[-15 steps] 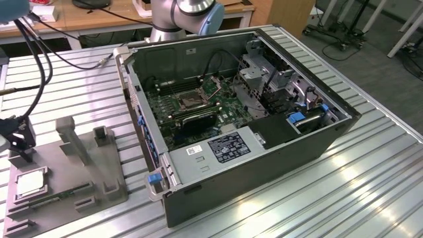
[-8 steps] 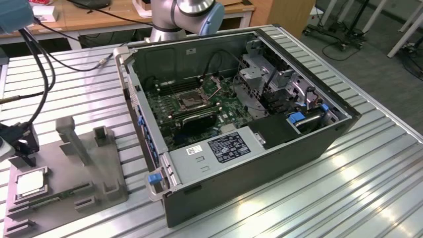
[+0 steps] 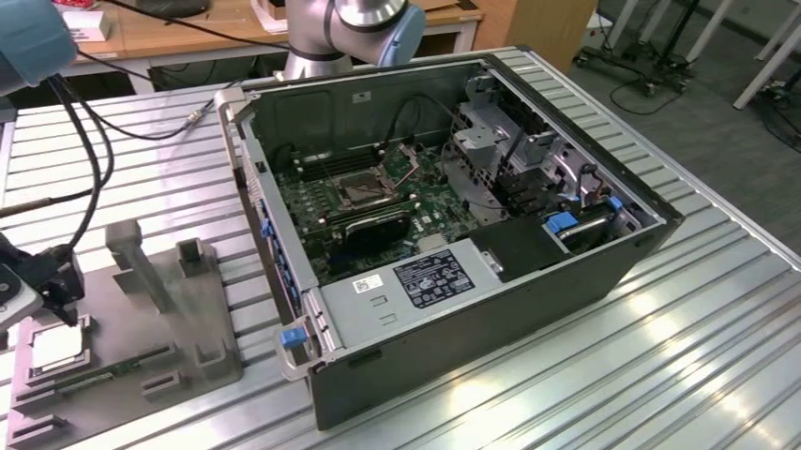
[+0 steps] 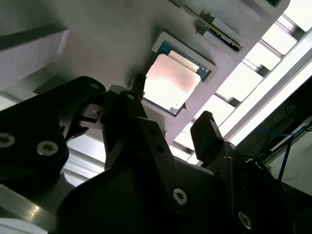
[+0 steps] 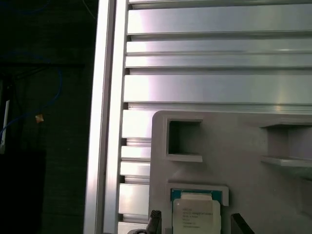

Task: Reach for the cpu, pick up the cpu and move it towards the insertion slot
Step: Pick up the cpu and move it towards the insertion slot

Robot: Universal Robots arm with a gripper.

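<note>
The cpu (image 3: 56,349) lies flat in a shallow recess at one corner of the grey holder (image 3: 175,319). The holder sits close to the edge of the slatted aluminium surface (image 3: 651,375), well apart from the insertion slot (image 3: 359,190). That slot is on the motherboard inside the open computer case (image 3: 526,309).

In both wrist views the jaws stand wide and hold nothing. They hang over the cpu (image 4: 170,83), one dark tip to each side of it, with a gap between each tip and the chip's edge. I cannot tell how high above it they are.

The main risk, as I judge it, is the grip itself. The chip is thin and flat, and its recess has a raised rim. If the jaws come down slightly off-centre, a tip could land on that rim or on the cpu's face instead of beside its edge. Closing unevenly could tip the chip up on one side or let it slip out.

A green memory stick (image 3: 107,373) lies in the holder just beside the cpu, and a stray tip might nudge it. The case's near wall stands between the holder and the slot, so a low carry could strike it.
</note>
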